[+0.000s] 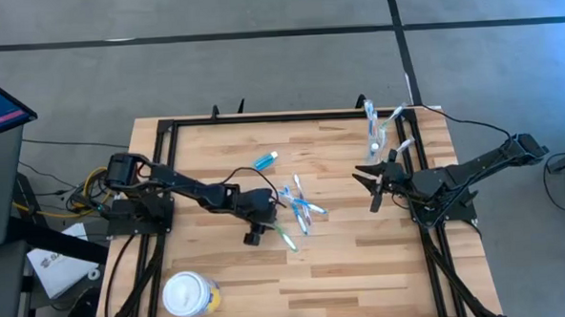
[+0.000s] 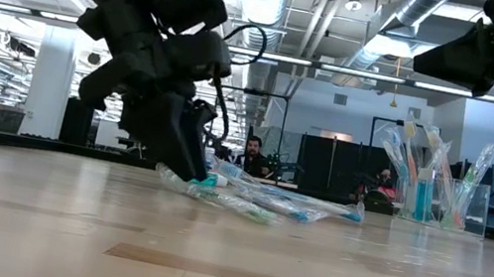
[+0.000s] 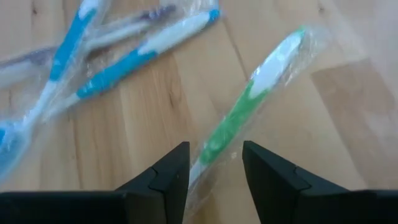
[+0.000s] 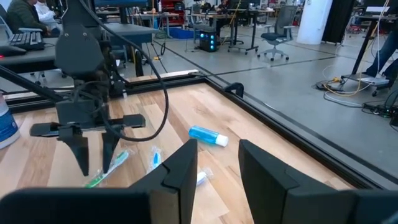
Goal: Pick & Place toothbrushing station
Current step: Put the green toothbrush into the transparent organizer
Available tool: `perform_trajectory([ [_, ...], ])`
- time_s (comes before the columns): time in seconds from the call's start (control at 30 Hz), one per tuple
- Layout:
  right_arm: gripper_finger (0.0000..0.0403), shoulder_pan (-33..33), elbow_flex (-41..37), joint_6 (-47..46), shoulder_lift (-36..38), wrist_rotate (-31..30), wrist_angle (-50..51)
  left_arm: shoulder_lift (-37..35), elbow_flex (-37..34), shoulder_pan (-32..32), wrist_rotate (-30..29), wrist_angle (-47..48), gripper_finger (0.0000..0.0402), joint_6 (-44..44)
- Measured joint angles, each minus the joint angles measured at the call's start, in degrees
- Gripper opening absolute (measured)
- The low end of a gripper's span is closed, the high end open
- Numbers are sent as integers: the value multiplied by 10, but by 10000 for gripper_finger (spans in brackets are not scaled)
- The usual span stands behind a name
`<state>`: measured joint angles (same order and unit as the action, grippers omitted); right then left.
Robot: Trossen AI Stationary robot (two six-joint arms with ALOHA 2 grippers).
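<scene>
Left gripper (image 3: pixel 214 174) is down at the table near the centre of the high view, fingers spread on either side of a wrapped green toothbrush (image 3: pixel 249 106); the left wrist view shows a gap between each finger and the wrapper, so nothing is pinched. That toothbrush lies flat on the wooden table (image 1: pixel 345 270), pointing away from the fingers. Just beside it, toward centre frame in the high view, lies a loose pile of wrapped blue and white toothbrushes (image 1: pixel 302 207), overlapping one another. Small blue tube with white cap (image 1: pixel 266 160) lies on its side above the pile, apart from it.

Right gripper (image 1: pixel 370 191) hangs above the table at right of centre in the high view, fingers apart and holding nothing; the low view shows it well clear of the surface.

Clear tumbler (image 2: pixel 469 207) stands upright near the upper right table edge, with several wrapped toothbrushes (image 2: pixel 412 171) standing upright in and just beside it. White-lidded yellow tub (image 1: pixel 189 294) sits at the lower left of the table, well apart from everything else.
</scene>
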<state>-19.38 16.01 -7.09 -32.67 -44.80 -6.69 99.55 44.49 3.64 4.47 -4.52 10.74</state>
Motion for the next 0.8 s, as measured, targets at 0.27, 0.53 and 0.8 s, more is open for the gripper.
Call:
perform_trajectory([
  [0.27, 108, 0, 0, 0, 0, 0, -2, 0, 0, -23, -3, 55, 143, 10],
  [0.53, 108, 0, 0, 0, 0, 0, -2, -1, 1, -24, -3, 65, 143, 8],
  [0.8, 108, 0, 0, 0, 0, 0, -2, -2, 2, -23, -15, 72, 99, 8],
])
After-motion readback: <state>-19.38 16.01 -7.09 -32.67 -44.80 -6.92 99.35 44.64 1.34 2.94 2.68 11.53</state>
